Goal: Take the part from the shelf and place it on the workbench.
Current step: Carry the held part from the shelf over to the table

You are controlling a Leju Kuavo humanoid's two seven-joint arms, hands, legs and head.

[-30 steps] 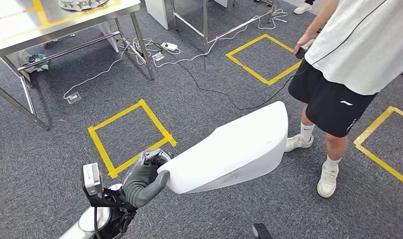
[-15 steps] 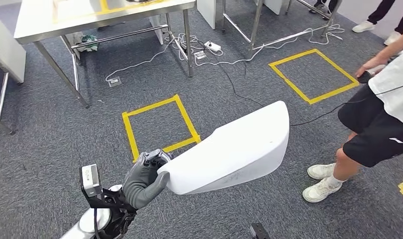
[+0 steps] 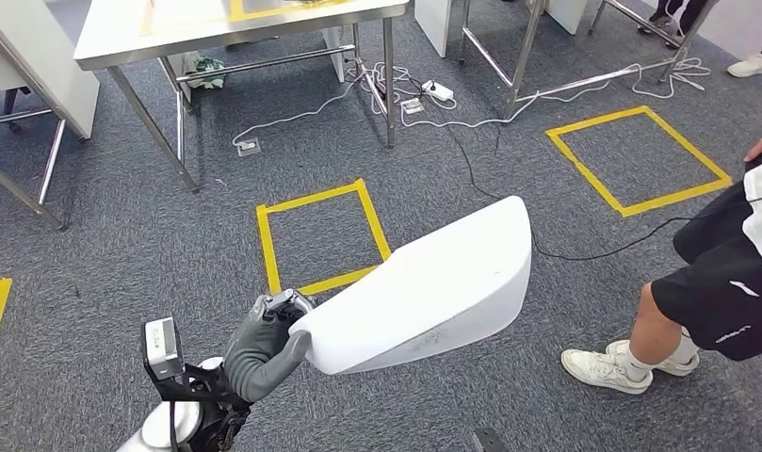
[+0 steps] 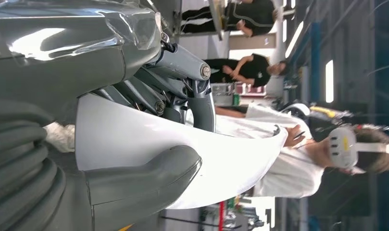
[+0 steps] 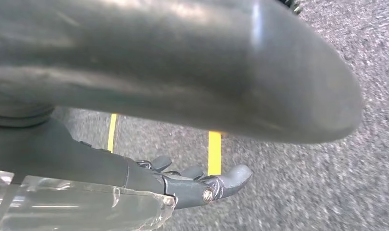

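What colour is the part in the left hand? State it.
White. The part, gripped by the left hand, shows best in the head view.

The whole head view has swung: the camera has turned, so the floor scene slid rightward past the left hand (image 3: 264,350) and its white part (image 3: 424,292). The steel table (image 3: 132,42) now stands far ahead of the hand rather than off to its left. The person (image 3: 725,282) has slipped to the picture's right edge, farther from the part's far end.
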